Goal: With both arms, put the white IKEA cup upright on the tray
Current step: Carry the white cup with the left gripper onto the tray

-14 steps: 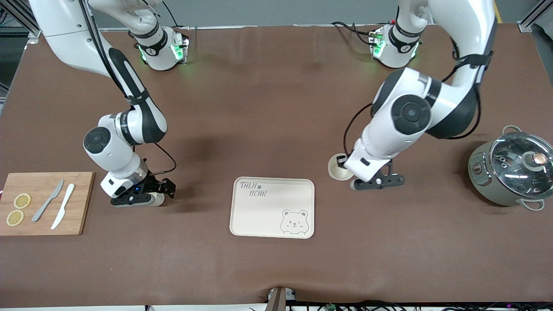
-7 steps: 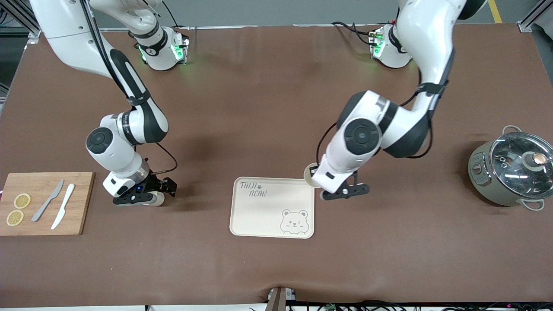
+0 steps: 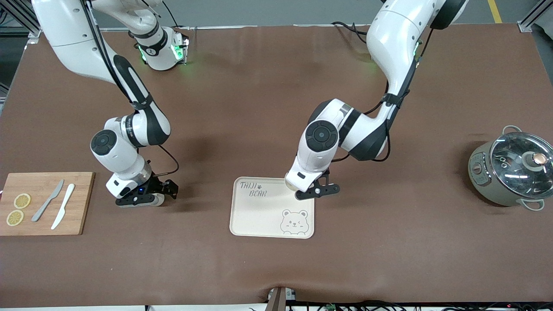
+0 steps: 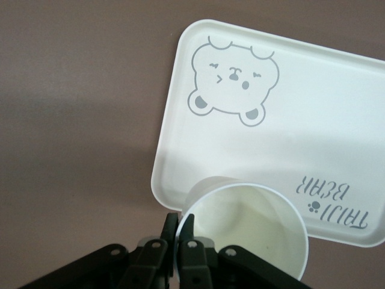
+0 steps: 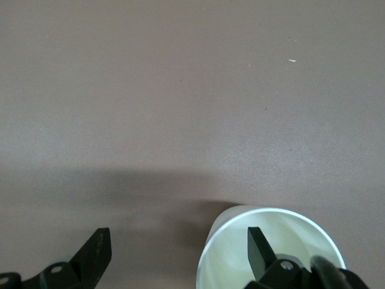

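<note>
1. The cup [image 4: 246, 223] hangs upright, mouth up, in my left gripper [image 4: 179, 220], in the middle of the front view.
2. My left fingers [image 4: 187, 232] are pinched tight on its rim, one inside the wall and one outside.
3. The cup is over the tray [image 3: 259, 216], above the upper corner at the left arm's end, near the "BEAR" lettering. I cannot tell whether its base touches the tray.
4. The bear face is in the tray's lower corner on that same end.
5. My right gripper [image 5: 177, 244] is low over the table, toward the right arm's end of the frame, just beside the board [image 3: 82, 203].
6. Its jaws are spread wide, gripping nothing. One finger [image 5: 258, 247] reaches inside a second cup [image 5: 228, 268]; the other is outside it, well clear of the wall.
7. On the board lie two knives [image 3: 56, 205] and two lemon slices [image 3: 18, 209].
8. A lidded pot [image 3: 510, 168] stands at the left arm's end of the table, well apart from the tray.
</note>
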Controlling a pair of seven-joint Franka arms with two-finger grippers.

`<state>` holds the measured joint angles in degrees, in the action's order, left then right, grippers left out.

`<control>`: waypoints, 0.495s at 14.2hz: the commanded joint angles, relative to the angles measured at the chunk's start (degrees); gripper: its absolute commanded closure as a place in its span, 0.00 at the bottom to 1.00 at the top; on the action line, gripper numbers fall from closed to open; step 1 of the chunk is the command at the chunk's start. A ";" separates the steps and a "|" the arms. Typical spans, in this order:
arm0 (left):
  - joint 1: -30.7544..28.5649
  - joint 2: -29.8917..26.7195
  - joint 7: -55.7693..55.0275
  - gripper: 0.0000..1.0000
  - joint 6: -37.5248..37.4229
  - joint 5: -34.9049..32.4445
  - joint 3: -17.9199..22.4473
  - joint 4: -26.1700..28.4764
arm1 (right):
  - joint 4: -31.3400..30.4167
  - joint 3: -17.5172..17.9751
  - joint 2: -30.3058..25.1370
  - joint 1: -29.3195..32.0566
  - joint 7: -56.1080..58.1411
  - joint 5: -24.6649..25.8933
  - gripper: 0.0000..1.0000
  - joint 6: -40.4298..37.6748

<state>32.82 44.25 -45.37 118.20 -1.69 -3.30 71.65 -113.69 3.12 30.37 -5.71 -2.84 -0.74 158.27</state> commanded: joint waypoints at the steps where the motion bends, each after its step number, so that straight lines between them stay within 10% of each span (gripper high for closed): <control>1: 0.49 2.42 -1.13 1.00 2.38 -0.07 0.66 -2.13 | -0.66 -0.05 -0.22 0.08 -1.03 0.57 0.00 1.25; 7: 0.49 5.67 -1.04 1.00 10.11 -0.07 0.66 -2.13 | -1.01 -0.05 -0.31 0.08 -1.03 0.56 0.00 1.25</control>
<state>32.81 48.45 -45.41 126.75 -1.69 -3.21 71.35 -113.79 3.07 30.48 -5.70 -2.84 -0.74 158.56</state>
